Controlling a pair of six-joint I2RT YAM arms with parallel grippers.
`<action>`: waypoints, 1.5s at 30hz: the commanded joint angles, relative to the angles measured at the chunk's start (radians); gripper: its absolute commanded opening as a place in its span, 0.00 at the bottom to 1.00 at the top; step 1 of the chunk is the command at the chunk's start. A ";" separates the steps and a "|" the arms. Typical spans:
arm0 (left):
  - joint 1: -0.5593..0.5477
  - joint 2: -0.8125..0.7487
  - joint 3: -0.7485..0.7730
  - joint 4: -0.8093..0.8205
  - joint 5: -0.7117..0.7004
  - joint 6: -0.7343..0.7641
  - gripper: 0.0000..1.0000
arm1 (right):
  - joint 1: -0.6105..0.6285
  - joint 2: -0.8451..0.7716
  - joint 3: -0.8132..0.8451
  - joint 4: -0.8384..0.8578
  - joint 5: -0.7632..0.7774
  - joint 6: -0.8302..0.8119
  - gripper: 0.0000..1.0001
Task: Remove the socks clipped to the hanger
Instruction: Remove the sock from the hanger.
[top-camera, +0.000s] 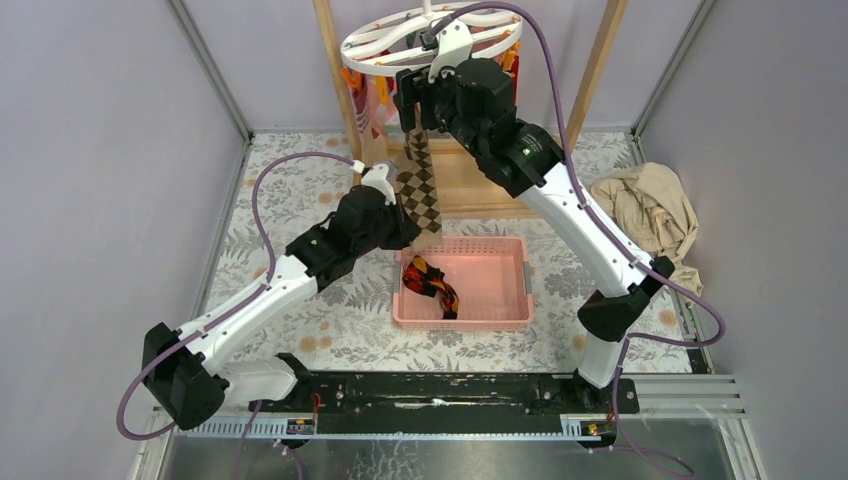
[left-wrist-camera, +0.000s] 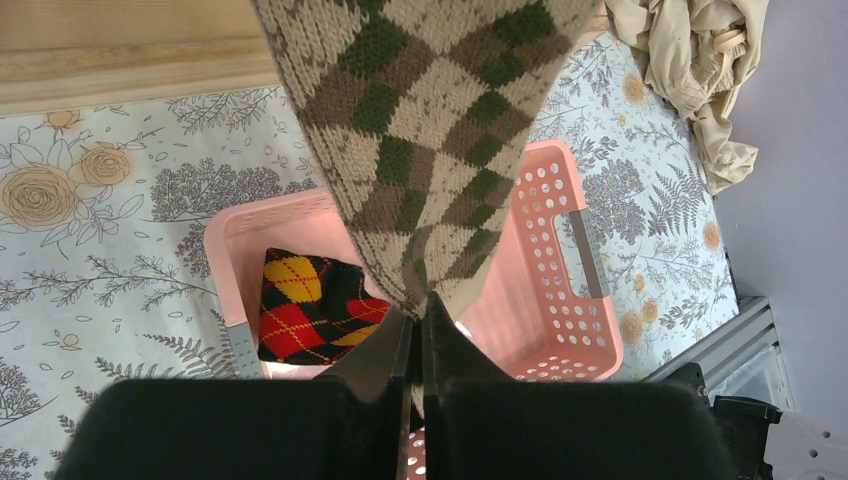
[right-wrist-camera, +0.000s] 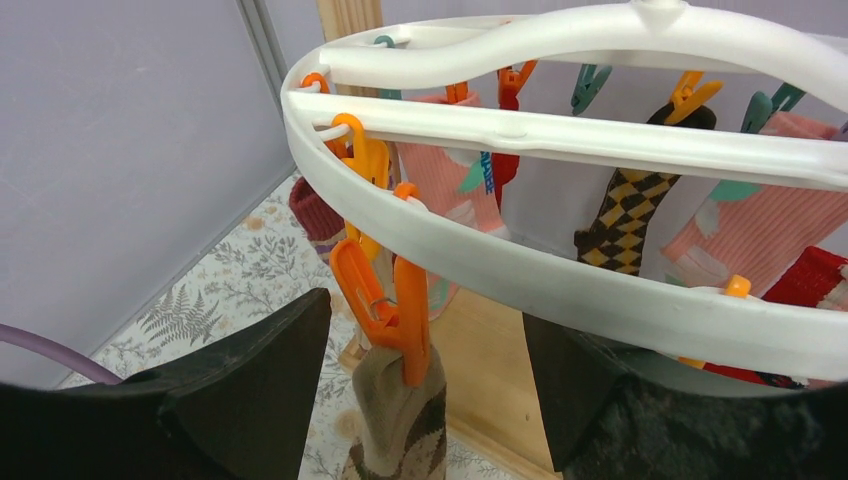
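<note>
- Here, the left gripper (left-wrist-camera: 420, 308) is clenched on the lower tip of the tan argyle sock (left-wrist-camera: 430, 130), above the pink basket (left-wrist-camera: 565, 250).
- The right gripper (right-wrist-camera: 425, 335) stands released, its fingers on either side of the orange clip (right-wrist-camera: 385, 300) that pins this sock's top to the hanger (right-wrist-camera: 560, 140).
- A pink sock (right-wrist-camera: 445, 180) hangs from the hanger.
- A red-yellow argyle sock (left-wrist-camera: 310, 300) lies in the basket.

- Your counter (top-camera: 300, 300) carries a floral-print cover.
- You have the pink basket (top-camera: 470, 322) near its middle.
- The wooden frame (top-camera: 470, 190) stands with its base at the far edge.
- A crumpled beige cloth (top-camera: 650, 215) lies at your right, apart from the basket.
</note>
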 joint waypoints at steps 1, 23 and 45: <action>0.003 0.004 0.028 0.008 -0.020 0.022 0.04 | 0.010 -0.003 0.004 0.112 0.046 -0.002 0.77; 0.004 0.013 0.008 0.016 -0.020 0.024 0.04 | 0.012 -0.051 -0.130 0.271 0.074 0.036 0.44; 0.004 0.037 0.022 0.020 -0.068 0.052 0.04 | -0.017 -0.252 -0.305 0.051 0.045 0.155 1.00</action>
